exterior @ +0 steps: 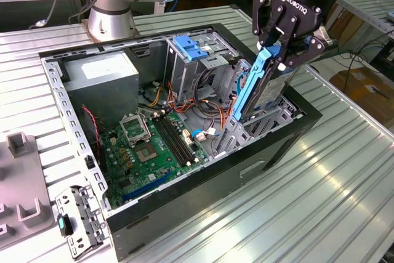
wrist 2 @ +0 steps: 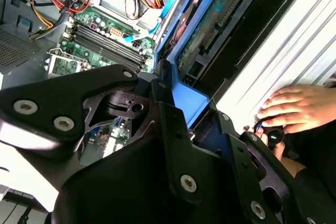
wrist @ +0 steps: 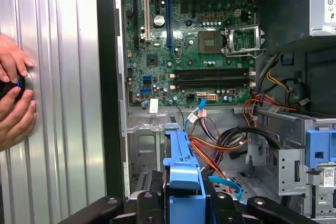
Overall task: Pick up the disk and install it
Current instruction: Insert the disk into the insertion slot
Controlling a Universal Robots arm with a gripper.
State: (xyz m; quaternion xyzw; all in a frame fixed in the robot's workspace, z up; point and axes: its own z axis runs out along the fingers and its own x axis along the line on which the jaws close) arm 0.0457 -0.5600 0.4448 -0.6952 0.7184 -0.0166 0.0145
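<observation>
My gripper (exterior: 276,54) is shut on the disk (exterior: 261,88), a dark grey drive with blue side rails. It holds the disk upright on edge, with the lower end inside the drive bay at the exterior view's right end of the open computer case (exterior: 184,209). In the second wrist view the disk's green underside (wrist 2: 220,20) and its blue rail (wrist 2: 192,101) run away from the gripper (wrist 2: 195,116). In the first wrist view the blue rail (wrist: 181,167) stands up between the black fingers (wrist: 144,203).
The case holds a green motherboard (exterior: 154,146), a grey power supply (exterior: 101,77), a metal cage with a blue tab (exterior: 188,47) and loose cables. A person's hands (wrist: 13,98) rest on the ribbed table beside the case. A grey fixture (exterior: 18,177) and a metal bracket (exterior: 77,220) lie on the exterior view's left.
</observation>
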